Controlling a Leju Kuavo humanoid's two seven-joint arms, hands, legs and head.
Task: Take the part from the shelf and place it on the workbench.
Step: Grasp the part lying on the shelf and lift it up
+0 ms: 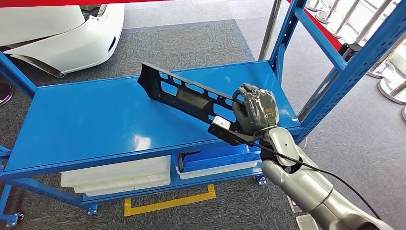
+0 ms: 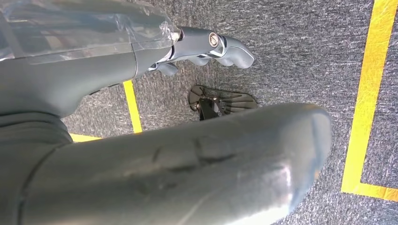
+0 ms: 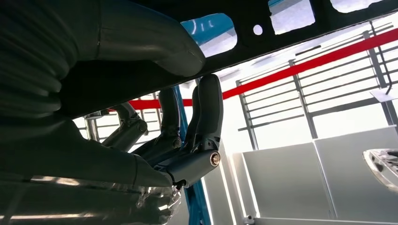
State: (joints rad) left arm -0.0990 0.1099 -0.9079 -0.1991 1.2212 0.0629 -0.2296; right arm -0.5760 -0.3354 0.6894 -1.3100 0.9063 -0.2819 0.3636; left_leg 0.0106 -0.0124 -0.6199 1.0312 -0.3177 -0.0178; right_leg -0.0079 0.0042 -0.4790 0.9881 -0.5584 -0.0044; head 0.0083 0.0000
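Right arm [image 1: 306, 187] enters from the lower right, nearest the camera. Its right hand [image 1: 256, 111] is wrapped around one end of the part [image 1: 191, 98], a long black plastic strip pierced with cut-outs. In the right wrist view the thumb [image 3: 155, 47] lies on one face of the strip and the fingers [image 3: 206, 112] press the opposite face: a firm clasp.

The part slants over the blue shelf [image 1: 86, 124], its far end raised; contact with the shelf surface cannot be confirmed.

Handling judgement: likely light and fairly stiff, though long enough to sag or swing when gripped at one end (a hold nearer the middle would balance it better). Smooth moulded faces may slip; the cut-out edges offer purchase.

Left hand [image 2: 211, 49] hangs over grey carpet with fingers curled inward, holding nothing.
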